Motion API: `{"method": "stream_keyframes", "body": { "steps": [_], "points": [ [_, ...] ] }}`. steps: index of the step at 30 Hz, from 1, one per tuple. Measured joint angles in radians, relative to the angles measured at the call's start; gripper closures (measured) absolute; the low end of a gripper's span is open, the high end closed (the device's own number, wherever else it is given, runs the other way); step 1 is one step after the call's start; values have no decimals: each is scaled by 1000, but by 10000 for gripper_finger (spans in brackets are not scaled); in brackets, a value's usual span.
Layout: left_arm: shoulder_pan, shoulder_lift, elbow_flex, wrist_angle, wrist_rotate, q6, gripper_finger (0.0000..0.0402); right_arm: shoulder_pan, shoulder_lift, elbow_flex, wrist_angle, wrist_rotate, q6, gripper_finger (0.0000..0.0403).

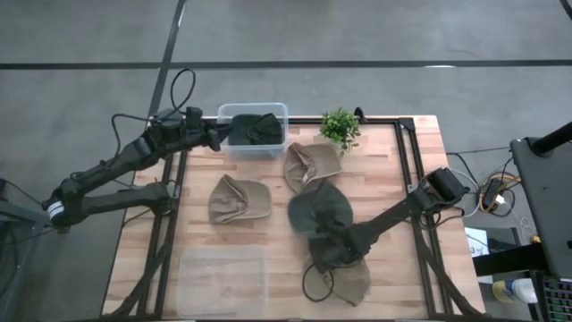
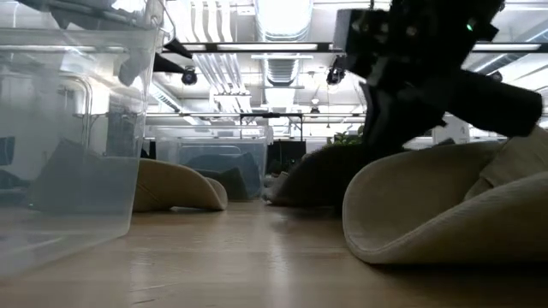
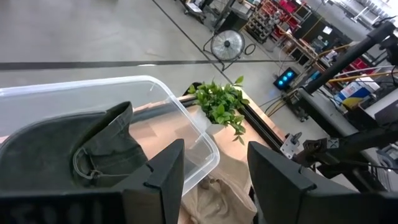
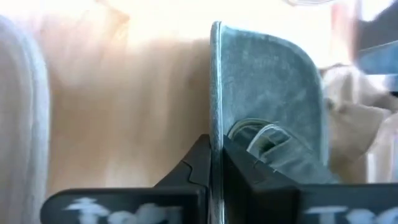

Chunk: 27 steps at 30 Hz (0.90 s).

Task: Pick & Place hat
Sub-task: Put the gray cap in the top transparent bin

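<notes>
Two grippers are working for you. Your right gripper (image 4: 216,163) is clamped on the brim of the dark hat (image 1: 317,213) at the table's middle, so it can be lifted. Your left gripper (image 3: 214,177) hovers with fingers apart over the far bin (image 1: 279,111), where another dark hat (image 3: 74,149) lies already.

A small green plant (image 1: 340,127) stands at the far edge of the wooden surface (image 1: 393,179); a floor fan (image 3: 227,45) sits beyond.
</notes>
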Motion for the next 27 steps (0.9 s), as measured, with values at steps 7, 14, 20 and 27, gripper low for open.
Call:
{"method": "stream_keyframes", "body": {
  "steps": [7, 14, 20, 27],
  "points": [
    [0, 1, -3, 0, 0, -1, 234, 2, -1, 77, -69, 70, -19, 392],
    [0, 1, -3, 0, 1, -1, 234, 2, -1, 155, -110, 201, -86, 393],
    [0, 2, -3, -10, 59, -105, 234, 0, -2, 216, -130, 333, -148, 392],
    [1, 5, -3, -8, 178, -174, 234, -5, -2, 273, -129, 507, -274, 391]
  ]
}}
